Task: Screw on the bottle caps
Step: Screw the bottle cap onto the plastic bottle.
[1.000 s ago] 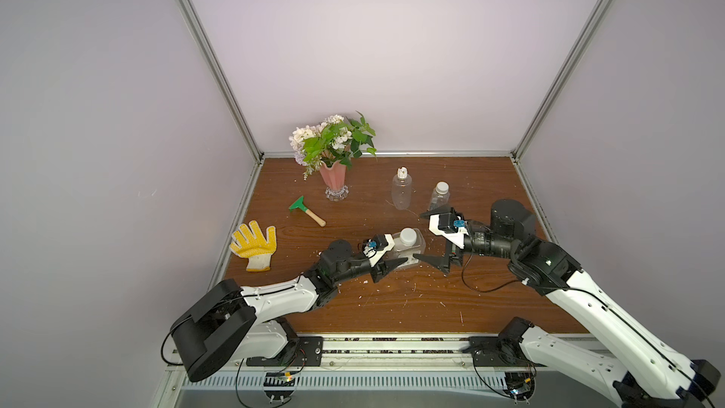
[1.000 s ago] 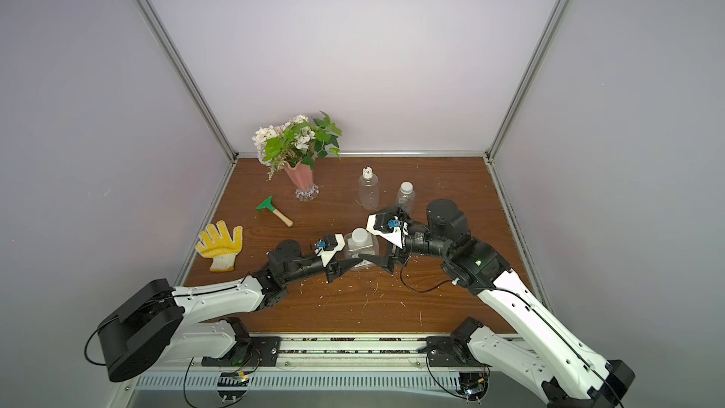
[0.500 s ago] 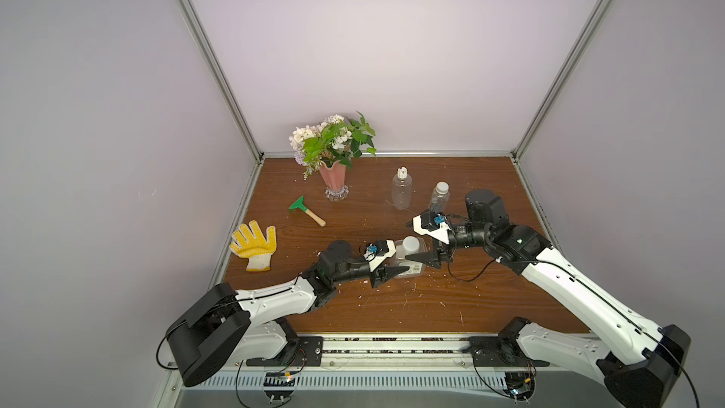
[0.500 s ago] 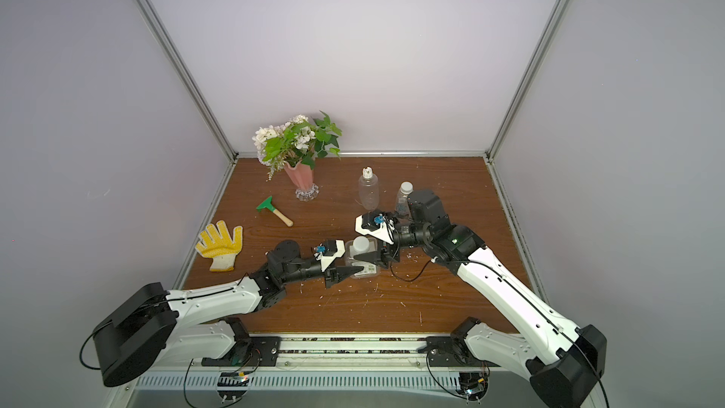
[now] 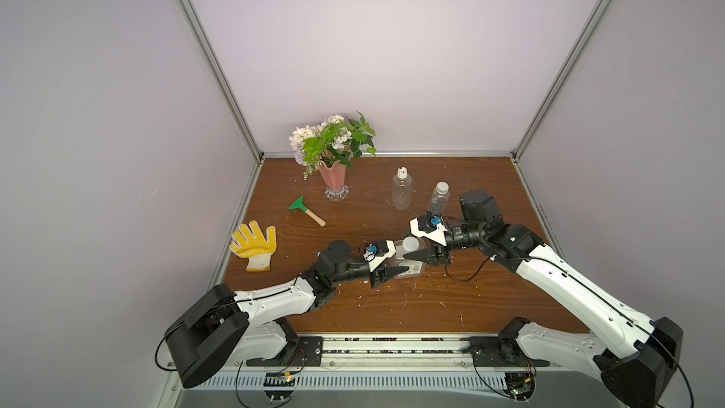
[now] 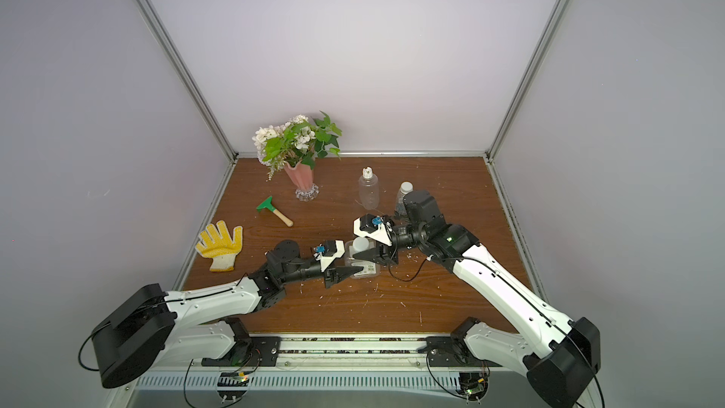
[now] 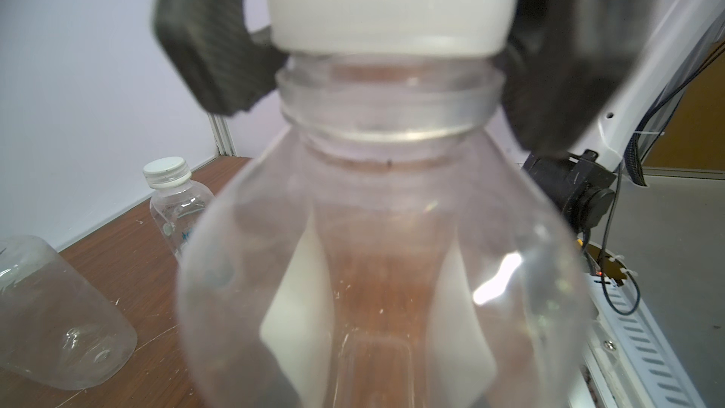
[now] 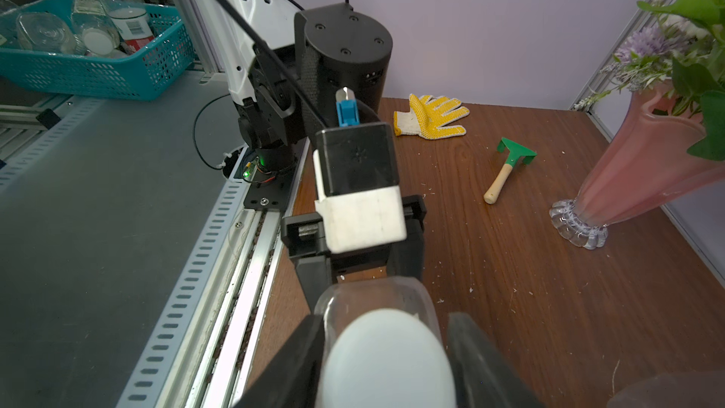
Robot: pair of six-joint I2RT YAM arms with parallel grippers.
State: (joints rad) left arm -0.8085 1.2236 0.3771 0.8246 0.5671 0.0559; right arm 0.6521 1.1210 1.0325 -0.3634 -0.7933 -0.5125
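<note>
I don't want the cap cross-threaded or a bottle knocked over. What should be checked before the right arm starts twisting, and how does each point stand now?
1. Grip of the left gripper on the square bottle: ok, clamped on its body.
2. Seat of the white cap on the neck: ok. Threads show below it, so it is not screwed down.
3. Fingers of the right gripper on both sides of the cap: ok.
4. Firm pinch on the cap: cannot tell.
5. Room between the slim bottle and the right arm: cannot tell, they stand close together.
</note>
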